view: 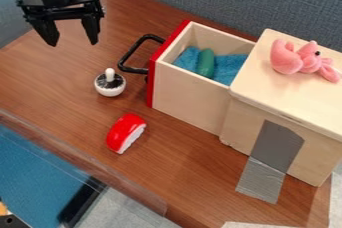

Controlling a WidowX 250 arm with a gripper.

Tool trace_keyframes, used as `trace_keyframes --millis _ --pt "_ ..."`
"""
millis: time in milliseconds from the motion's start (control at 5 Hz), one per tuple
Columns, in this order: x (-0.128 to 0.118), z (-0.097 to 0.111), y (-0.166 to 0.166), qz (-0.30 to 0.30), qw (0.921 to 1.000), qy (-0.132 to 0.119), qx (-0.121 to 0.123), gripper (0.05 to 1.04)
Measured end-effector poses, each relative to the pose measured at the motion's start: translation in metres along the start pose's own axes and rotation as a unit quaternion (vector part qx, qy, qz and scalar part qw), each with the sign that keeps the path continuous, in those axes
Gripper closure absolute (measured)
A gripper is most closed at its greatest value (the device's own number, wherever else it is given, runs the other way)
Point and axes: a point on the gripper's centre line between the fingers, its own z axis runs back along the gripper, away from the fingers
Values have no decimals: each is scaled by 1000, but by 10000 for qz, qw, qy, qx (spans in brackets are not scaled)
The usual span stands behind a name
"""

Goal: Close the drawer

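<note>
One drawer (190, 97) is the whole of my job, and it sits well out of the wooden cabinet (294, 99), its red front panel (152, 79) facing my side of the table (53, 84). I judge that I am at the approach, with the push not yet begun: my gripper (73, 42) hangs at the upper left, its two fingers spread wide with nothing between them, clear of the black handle (131, 50). Next I should line up with the handle or the panel, low enough to meet it squarely, and press straight along the drawer's run into the cabinet. I need no grasp for that; closing my fingers first might give me a firmer nose to push with. A skewed shove could make the drawer bind, and too wide a path could knock the little pot (109, 91) with the white knob, which stands near the handle. Now my count: one drawer, one handle, one cabinet, one pot, and one red-and-white toy piece (125, 132) lying on the table beyond it. Inside the drawer I count one green object (206, 63) on one blue cloth (230, 66). On the cabinet's top lies one pink plush toy (304, 62), and down its side runs grey tape (275, 143), reaching onto the table.
</note>
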Motion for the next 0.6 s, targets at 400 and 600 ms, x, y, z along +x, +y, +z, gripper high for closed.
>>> trace_keyframes --millis 400,600 --pt "-1 -20 -19 55 9996 261 -136 84" --pt "10 -30 -34 157 9994 210 -224 84"
